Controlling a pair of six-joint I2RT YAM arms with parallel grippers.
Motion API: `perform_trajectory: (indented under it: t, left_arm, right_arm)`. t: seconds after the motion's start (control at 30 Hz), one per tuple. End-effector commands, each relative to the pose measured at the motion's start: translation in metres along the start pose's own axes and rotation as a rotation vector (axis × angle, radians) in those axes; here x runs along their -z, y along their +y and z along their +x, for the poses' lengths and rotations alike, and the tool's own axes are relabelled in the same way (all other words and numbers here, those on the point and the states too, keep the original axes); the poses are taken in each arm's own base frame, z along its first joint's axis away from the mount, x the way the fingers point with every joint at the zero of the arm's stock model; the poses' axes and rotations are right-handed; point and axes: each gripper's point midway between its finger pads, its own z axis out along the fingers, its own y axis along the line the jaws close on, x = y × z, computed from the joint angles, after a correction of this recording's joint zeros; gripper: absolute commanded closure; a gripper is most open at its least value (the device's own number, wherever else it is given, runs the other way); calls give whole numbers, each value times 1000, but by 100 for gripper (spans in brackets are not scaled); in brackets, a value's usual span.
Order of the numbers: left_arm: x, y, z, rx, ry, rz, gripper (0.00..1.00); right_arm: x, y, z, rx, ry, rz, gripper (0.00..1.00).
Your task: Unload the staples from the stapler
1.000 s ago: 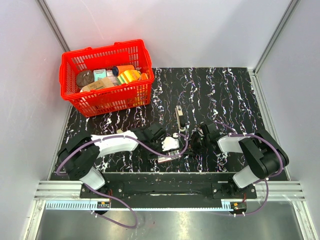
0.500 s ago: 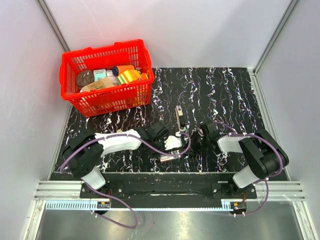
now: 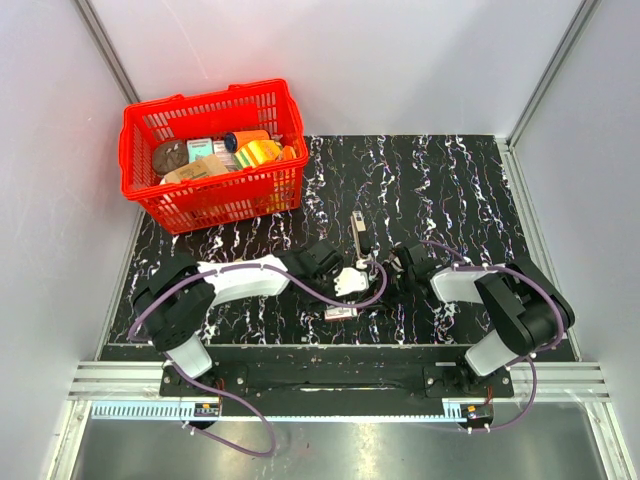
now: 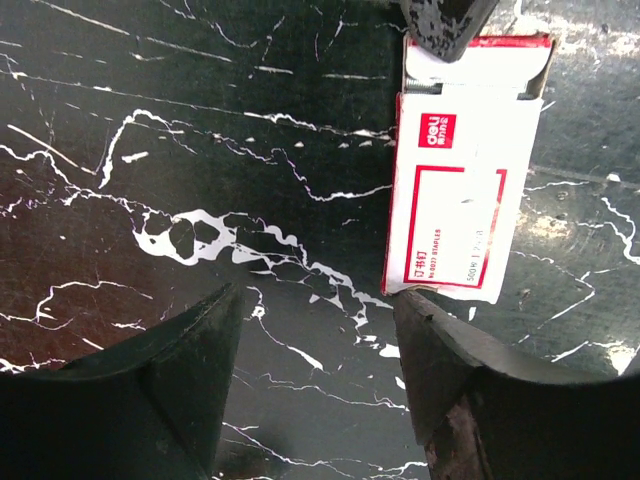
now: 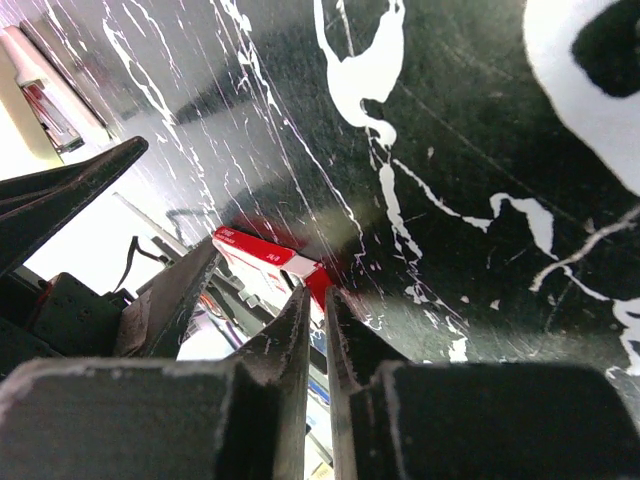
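The slim pale stapler (image 3: pixel 358 232) lies on the black marbled mat, just beyond both grippers. In the right wrist view a pale object at the upper left (image 5: pixel 38 92) may be the same stapler. My left gripper (image 3: pixel 352 282) is open and empty, its fingers (image 4: pixel 470 380) low over the mat. A white staple box with red print (image 4: pixel 458 170) lies just ahead of its right finger, its far end open. My right gripper (image 3: pixel 386 268) is shut, with its tips (image 5: pixel 312 292) at the open end of the box (image 5: pixel 268 252). The right gripper's dark fingertip (image 4: pixel 440 22) shows over that end.
A red basket (image 3: pixel 228 203) full of small items stands at the back left of the mat. Grey walls close in on the left, right and back. The mat's near edge meets the metal rail where the arm bases (image 3: pixel 330 378) are bolted.
My left gripper has slid right and a little farther out, closing on the right gripper. The right gripper has shifted slightly left. The stapler has not moved.
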Motion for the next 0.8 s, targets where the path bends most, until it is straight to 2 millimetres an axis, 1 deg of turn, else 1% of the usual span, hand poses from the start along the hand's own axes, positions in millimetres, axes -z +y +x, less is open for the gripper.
perform_trajectory:
  t: [0.0,0.27,0.43,0.53,0.67,0.77]
  left_arm:
    - [-8,8,-11,-10,-17,-26,34]
    - [-10,10,-15,-18,-23,-27,34]
    - [-10,11,-19,-10,-40,-32,34]
    - [-14,13,-21,-13,-46,-39,34]
    - [-20,16,-25,-11,-48,-39,34]
    - [-15,22,-23,-4,-37,-57,34]
  right_arm:
    - [-4,10,-3,20,5,-21,85]
    - [-6,14,-2,19,20,-35,85]
    - [-7,15,-1,23,27,-37,81]
    - [-7,17,-2,23,27,-39,77]
    - [-7,25,-6,39,25,-56,76]
    - [-4,25,-7,54,16,-44,75]
